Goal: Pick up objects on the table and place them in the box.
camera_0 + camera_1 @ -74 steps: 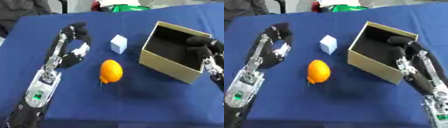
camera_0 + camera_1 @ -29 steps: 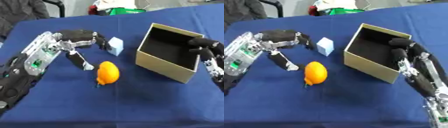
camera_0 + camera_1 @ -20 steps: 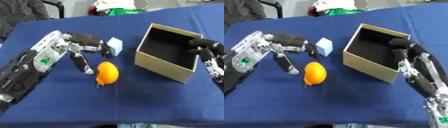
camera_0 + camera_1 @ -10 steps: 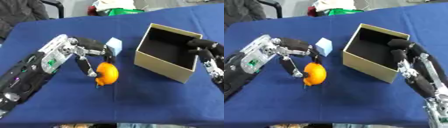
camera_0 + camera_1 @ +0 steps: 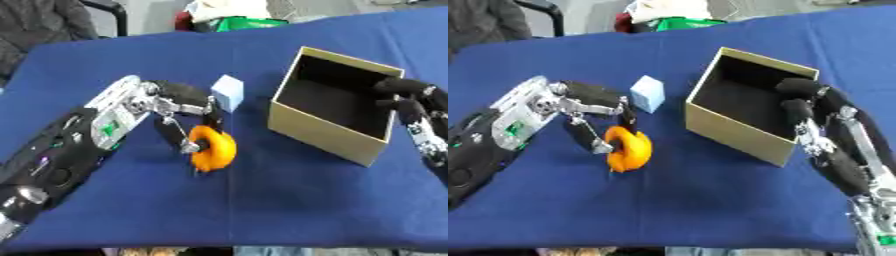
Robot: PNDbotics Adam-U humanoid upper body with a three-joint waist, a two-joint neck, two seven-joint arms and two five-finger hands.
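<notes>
Since a second ago the left hand point(image 5: 179, 107) has closed on the orange fruit point(image 5: 213, 148); its fingers and thumb now curl round the fruit's upper left side, the small pale cube just beyond the fingertips. The grasp is the step in hand. Next comes a lift and carry rightward over the open cardboard box point(image 5: 322, 131), where the right hand point(image 5: 805, 102) hooks curled fingers over the right rim.
</notes>
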